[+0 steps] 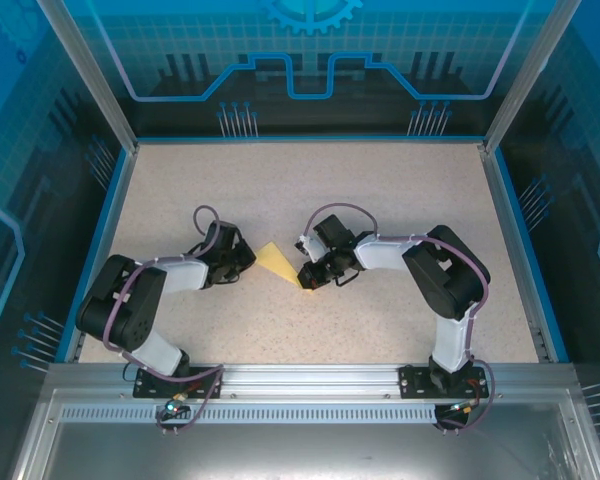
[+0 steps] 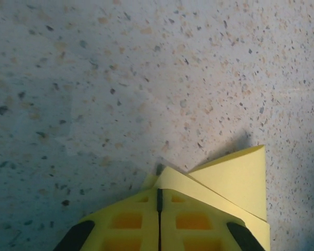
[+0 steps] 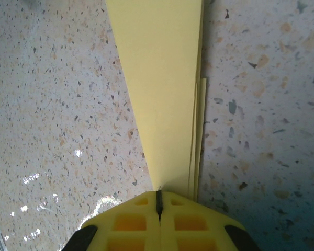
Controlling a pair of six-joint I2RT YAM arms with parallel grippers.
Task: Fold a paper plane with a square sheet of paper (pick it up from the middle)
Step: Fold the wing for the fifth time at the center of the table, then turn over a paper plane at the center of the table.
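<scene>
The paper plane (image 1: 275, 261) is a narrow yellow triangle lying between my two grippers at the table's middle, its point toward the lower right. My left gripper (image 1: 250, 256) is shut at its wide end. In the left wrist view the folded paper (image 2: 235, 180) spreads out from the seam of the shut gripper (image 2: 158, 191), over the right finger, with one flap raised and casting a shadow. My right gripper (image 1: 308, 277) is shut at the pointed end. In the right wrist view the paper plane (image 3: 162, 89) narrows down to the seam of the gripper (image 3: 158, 194), layered edges on its right.
The speckled tabletop (image 1: 310, 190) stretches behind and beside the arms, bounded by blue side walls (image 1: 110, 200) and a metal rail (image 1: 310, 378) at the near edge. Both arms are folded low toward the middle.
</scene>
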